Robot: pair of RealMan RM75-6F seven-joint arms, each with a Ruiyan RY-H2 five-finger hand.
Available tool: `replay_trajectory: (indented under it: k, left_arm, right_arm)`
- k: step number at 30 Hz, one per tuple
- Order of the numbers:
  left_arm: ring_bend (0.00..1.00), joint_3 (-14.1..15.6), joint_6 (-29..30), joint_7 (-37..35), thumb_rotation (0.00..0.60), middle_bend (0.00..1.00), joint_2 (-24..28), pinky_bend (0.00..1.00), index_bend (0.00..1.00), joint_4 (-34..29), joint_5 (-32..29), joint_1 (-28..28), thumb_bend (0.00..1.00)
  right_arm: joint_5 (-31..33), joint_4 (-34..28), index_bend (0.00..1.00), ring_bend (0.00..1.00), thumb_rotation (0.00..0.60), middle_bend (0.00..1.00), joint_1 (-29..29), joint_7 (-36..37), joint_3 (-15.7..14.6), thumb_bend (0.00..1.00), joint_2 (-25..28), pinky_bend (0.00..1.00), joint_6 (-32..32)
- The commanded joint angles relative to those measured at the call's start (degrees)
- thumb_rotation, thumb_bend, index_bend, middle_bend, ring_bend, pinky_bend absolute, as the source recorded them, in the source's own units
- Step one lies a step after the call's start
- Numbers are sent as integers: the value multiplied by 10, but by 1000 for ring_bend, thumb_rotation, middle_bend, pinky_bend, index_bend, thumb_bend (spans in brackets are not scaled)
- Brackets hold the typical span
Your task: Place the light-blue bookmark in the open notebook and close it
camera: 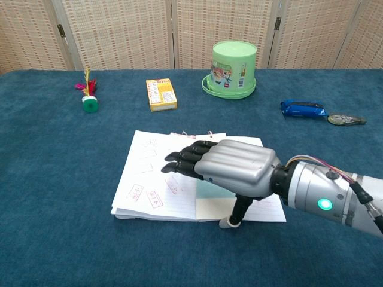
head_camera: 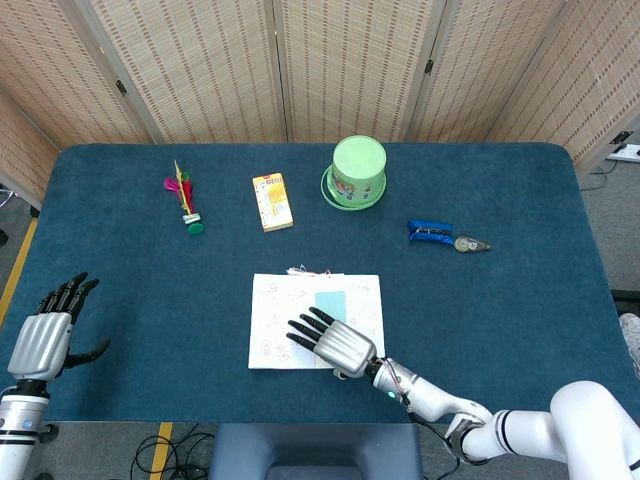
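The open notebook (head_camera: 275, 322) (camera: 149, 179) lies flat on the blue table, near the front middle. The light-blue bookmark (head_camera: 331, 303) (camera: 207, 190) rests on its right page, partly hidden under my right hand. That right hand (head_camera: 335, 343) (camera: 230, 167) hovers palm down over the notebook with its fingers stretched out toward the left page and its thumb pointing down at the page's front edge. It holds nothing. My left hand (head_camera: 45, 335) stays at the table's front left edge, fingers spread and empty; the chest view does not show it.
Along the back stand a green tub (head_camera: 358, 171) (camera: 233, 66) on its lid, a yellow box (head_camera: 272, 201) (camera: 161, 94) and a shuttlecock-like toy (head_camera: 186, 200) (camera: 88, 94). A blue stapler-like item (head_camera: 430, 231) (camera: 303, 108) and a small metal tool (head_camera: 470, 244) (camera: 346, 119) lie at the right.
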Motion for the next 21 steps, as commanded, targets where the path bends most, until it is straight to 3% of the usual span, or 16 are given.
replay_trajectory:
  k: [1, 11, 21]
  left_arm:
    - [97, 0, -1, 1, 600, 60, -1, 163, 125, 0, 0, 0, 270]
    - [97, -1, -3, 4, 600, 59, 0, 163, 125, 1, -1, -2, 270]
    - [97, -5, -10, 2, 600, 59, -12, 163, 138, 42, 38, -26, 270]
  right_arm:
    - [1, -1, 0, 0, 600, 0, -1, -2, 1, 10, 1, 0, -1]
    - [-10, -31, 0, 0, 600, 0, -8, -2, -9, 9, 22, 0, 9]
    - [-24, -154, 0, 0, 600, 0, -61, -41, -31, 28, 163, 0, 89]
